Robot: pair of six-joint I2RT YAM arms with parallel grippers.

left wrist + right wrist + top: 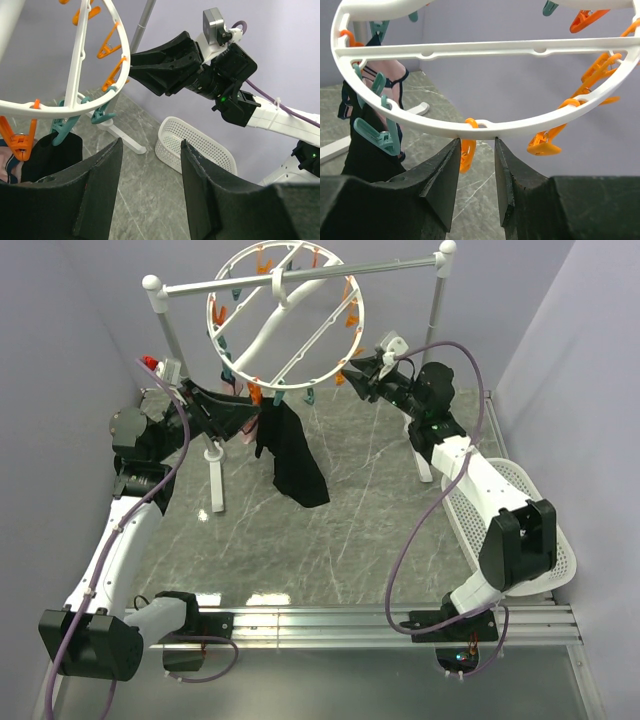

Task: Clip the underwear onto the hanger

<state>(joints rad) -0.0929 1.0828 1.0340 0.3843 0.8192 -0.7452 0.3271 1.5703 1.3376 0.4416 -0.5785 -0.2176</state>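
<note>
The white hanger (285,315) hangs from the rail, with orange and teal clothespins round its rim. The black underwear (292,455) hangs from clothespins at the ring's lower rim. It also shows in the left wrist view (50,155) and the right wrist view (365,155). My left gripper (250,423) is open and empty just left of the underwear; its fingers (107,170) hold nothing. My right gripper (346,369) is at the ring's lower right rim. In the right wrist view it (476,141) is open, tips right under the rim (485,131), an orange clothespin (468,150) beside its left finger.
The white-and-silver rail stand (300,278) carries the hanger; one foot (215,485) stands on the marble table. A pink garment (390,75) hangs beside the underwear. A white perforated basket (520,505) sits at the right, also in the left wrist view (195,147).
</note>
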